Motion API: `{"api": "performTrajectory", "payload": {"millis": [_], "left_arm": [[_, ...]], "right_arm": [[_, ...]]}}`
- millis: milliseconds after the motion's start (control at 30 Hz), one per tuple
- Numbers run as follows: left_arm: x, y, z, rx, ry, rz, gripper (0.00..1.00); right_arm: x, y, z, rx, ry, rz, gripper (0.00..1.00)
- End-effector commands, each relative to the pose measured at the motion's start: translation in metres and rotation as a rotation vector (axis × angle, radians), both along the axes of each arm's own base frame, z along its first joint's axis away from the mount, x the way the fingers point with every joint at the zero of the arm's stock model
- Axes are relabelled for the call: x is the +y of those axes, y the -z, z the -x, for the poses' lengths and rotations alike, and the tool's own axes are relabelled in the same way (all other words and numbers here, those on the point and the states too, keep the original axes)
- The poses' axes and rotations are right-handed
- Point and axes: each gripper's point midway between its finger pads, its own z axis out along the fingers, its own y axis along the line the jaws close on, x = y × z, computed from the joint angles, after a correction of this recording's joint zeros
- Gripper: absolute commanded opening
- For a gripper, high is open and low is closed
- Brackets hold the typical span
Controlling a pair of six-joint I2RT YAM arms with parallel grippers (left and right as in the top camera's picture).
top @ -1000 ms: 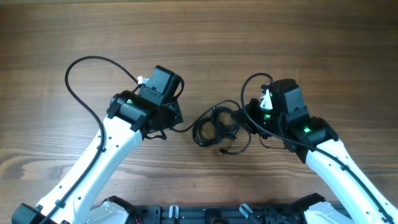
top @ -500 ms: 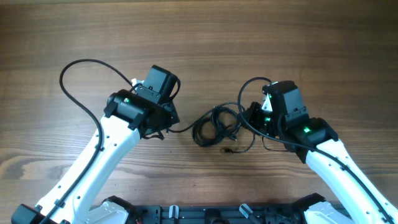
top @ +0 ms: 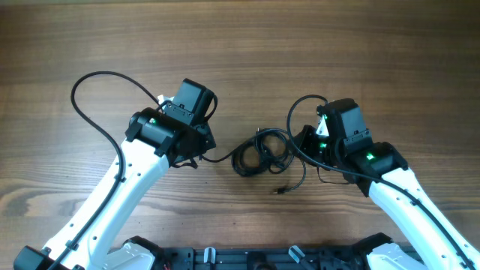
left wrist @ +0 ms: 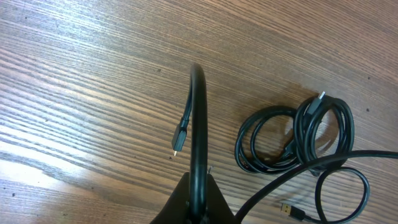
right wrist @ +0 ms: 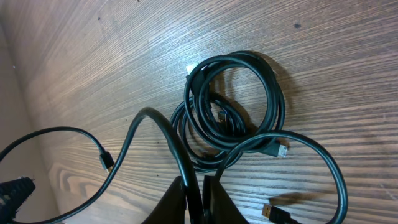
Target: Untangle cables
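Note:
The cables (top: pixel 259 154) lie as a small black coiled bundle on the wooden table between my two arms. My left gripper (top: pixel 196 150) sits just left of the bundle, and in the left wrist view it (left wrist: pixel 199 182) is shut on one strand that arches upward and ends in a small plug (left wrist: pixel 178 140). The coil (left wrist: pixel 292 140) lies to its right. My right gripper (top: pixel 300 144) is at the bundle's right side. In the right wrist view it (right wrist: pixel 200 186) is slightly open around a strand leading into the coil (right wrist: pixel 233 112). A loose gold-tipped plug (top: pixel 281 190) trails below the bundle.
The arms' own thicker black cables (top: pixel 296 105) loop over the table at the left (top: pixel 90 94) and beside the right wrist. The robot base (top: pixel 247 259) runs along the near edge. Bare wood (top: pixel 247 45) lies beyond the arms.
The left arm shifted slightly left, drawing its strand out of the bundle. The loose plug end below the coil swung down and to the right.

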Motion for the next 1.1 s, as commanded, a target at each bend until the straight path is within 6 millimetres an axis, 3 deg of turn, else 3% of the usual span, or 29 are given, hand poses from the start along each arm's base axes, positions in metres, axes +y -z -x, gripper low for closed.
{"api": "performTrajectory", "payload": {"millis": [0, 100, 333, 500, 733, 867, 967, 1067], "left_arm": [[0.005, -0.002, -0.004, -0.012, -0.027, -0.02, 0.04], [0.005, -0.002, -0.005, -0.015, -0.027, -0.018, 0.04], [0.005, -0.002, -0.005, -0.015, -0.027, -0.018, 0.04], [0.005, -0.002, -0.005, -0.015, -0.027, -0.018, 0.04], [0.005, -0.002, -0.005, -0.014, -0.058, -0.01, 0.04], [0.004, -0.003, -0.007, -0.023, -0.077, 0.002, 0.04], [0.003, -0.003, -0.008, -0.025, -0.077, 0.004, 0.04], [0.003, -0.003, -0.008, -0.026, -0.077, 0.004, 0.04]], "right_arm": [[0.001, -0.002, -0.001, -0.008, -0.017, 0.002, 0.23], [0.006, -0.004, 0.003, -0.061, -0.135, 0.017, 0.33], [0.005, 0.0, 0.006, -0.092, -0.213, 0.058, 0.58], [0.004, 0.014, 0.016, -0.068, -0.315, 0.098, 0.75], [0.04, 0.006, 0.043, -0.126, -0.637, -0.093, 0.78], [0.053, 0.006, 0.055, -0.143, -0.714, -0.091, 0.78], [0.051, 0.016, 0.053, -0.134, -0.691, 0.009, 0.76], [0.053, 0.022, 0.057, -0.126, -0.692, 0.058, 0.68]]}}
